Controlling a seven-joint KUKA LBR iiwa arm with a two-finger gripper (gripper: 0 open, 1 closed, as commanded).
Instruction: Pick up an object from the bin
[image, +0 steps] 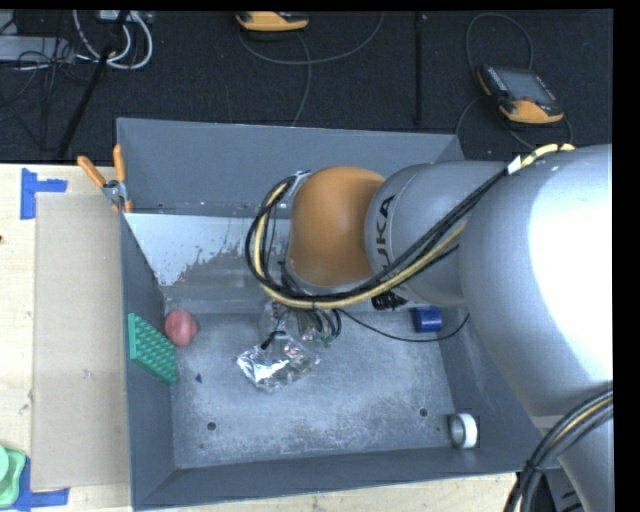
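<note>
My gripper (297, 328) hangs low in the middle of the bin, under the arm's orange cover, with much of it hidden by that cover. Right below it and touching or nearly touching it lies a crumpled silvery foil-like wrapper (272, 367) on the bin floor. A small pink ball (180, 326) rests to the left, apart from the gripper. Beside the ball, a green perforated plate (151, 348) leans against the bin's left wall.
A small blue block (428, 319) lies right of the gripper, close under the arm. A white roll (462, 430) sits in the front right corner. The large grey arm covers the bin's right side.
</note>
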